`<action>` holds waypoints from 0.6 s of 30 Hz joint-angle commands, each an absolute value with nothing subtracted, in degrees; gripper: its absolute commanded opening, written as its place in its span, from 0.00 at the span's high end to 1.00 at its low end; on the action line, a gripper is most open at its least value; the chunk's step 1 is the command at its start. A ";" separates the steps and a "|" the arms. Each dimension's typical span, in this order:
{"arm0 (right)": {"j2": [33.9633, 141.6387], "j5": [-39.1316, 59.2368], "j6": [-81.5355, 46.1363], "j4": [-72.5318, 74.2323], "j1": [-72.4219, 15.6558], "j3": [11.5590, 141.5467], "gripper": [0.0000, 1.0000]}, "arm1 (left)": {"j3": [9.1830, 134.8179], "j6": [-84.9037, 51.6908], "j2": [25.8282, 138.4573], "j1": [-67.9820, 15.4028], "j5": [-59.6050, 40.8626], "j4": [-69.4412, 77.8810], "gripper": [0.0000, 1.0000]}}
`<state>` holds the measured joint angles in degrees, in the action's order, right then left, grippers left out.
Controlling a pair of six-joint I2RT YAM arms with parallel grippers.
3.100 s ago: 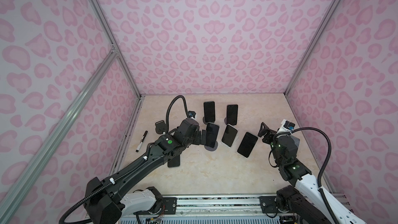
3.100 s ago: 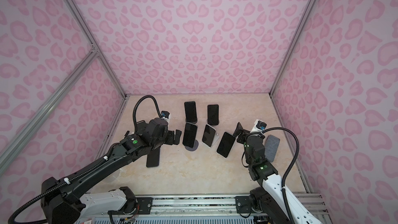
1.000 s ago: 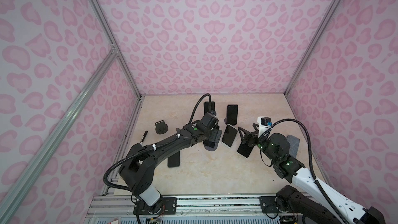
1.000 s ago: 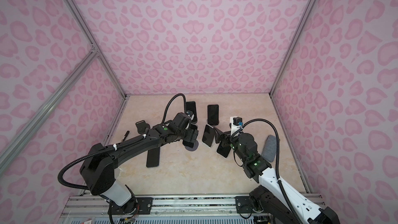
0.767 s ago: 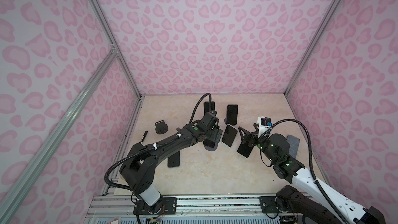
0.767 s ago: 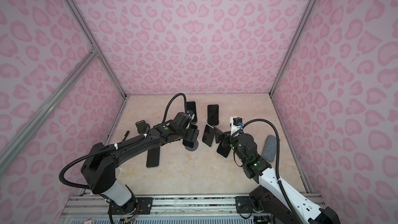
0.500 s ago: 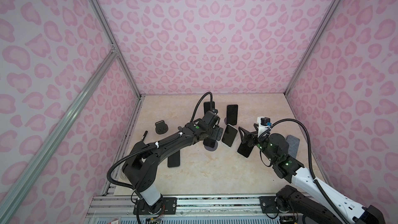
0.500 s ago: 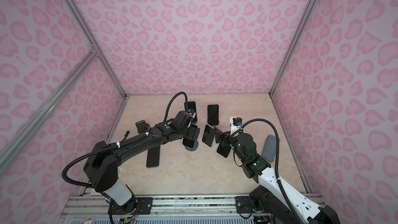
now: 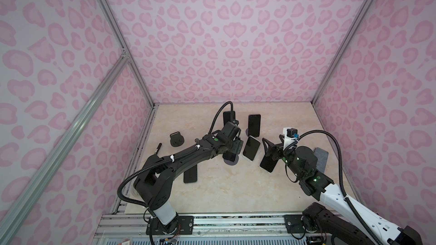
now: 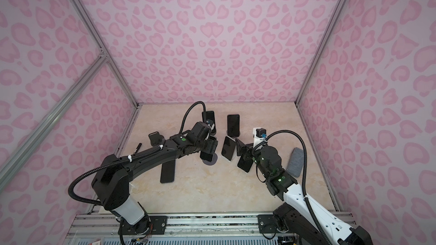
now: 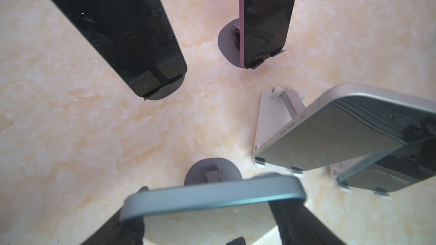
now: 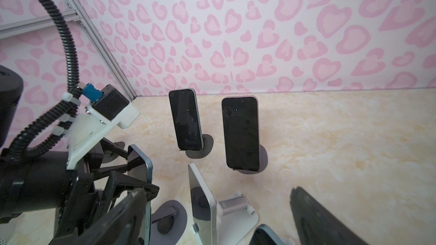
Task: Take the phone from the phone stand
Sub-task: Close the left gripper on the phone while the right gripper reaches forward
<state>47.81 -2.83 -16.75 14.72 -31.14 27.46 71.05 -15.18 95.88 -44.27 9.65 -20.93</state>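
A dark phone with a blue-grey rim stands upright on a round grey phone stand in the middle of the table. My left gripper straddles the phone's top, with a finger against each side edge. In both top views that gripper covers most of the phone. My right gripper hangs open above another dark phone leaning on a white stand, holding nothing.
Two more phones on round stands are at the back, and one on a white stand is between my grippers. A phone lies flat near the left arm. An empty black stand, a pen and a grey case lie further out.
Both arms have reached in from the sides towards the middle phones. Over the last second the left jaws have narrowed onto the phone's sides; the right gripper has stayed open and still.
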 commanded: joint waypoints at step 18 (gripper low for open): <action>47.82 -3.41 -16.33 15.55 -31.20 27.24 0.02 | 69.94 -14.51 94.01 -44.28 9.68 -19.34 0.27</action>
